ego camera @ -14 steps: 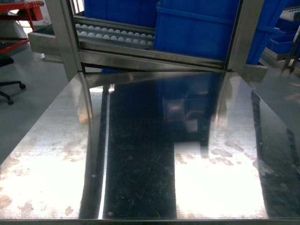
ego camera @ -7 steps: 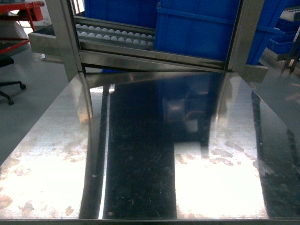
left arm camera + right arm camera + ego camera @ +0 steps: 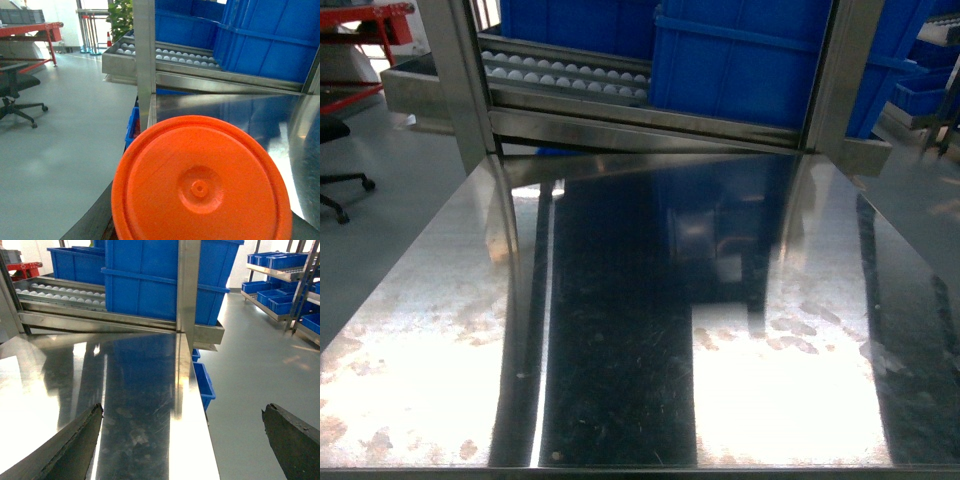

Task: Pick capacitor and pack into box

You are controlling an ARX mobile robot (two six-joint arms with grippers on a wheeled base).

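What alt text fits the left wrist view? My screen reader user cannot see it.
A large orange round capacitor fills the lower frame, hiding the claw. Behind it a shiny steel table runs to a roller rack holding blue bins; grey floor and an office chair lie left.

Orange round capacitor [image 3: 200,185], flat face with raised centre nub, close before left wrist camera

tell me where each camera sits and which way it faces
Head: high, slanting down over the steel table toward the blue bins; no robot parts show.
Left wrist: off the table's left edge, facing the roller rack; an orange disc fills the foreground.
Right wrist: at the table's right edge, facing the bins; the right gripper shows with open jaws.
All share table and bins.
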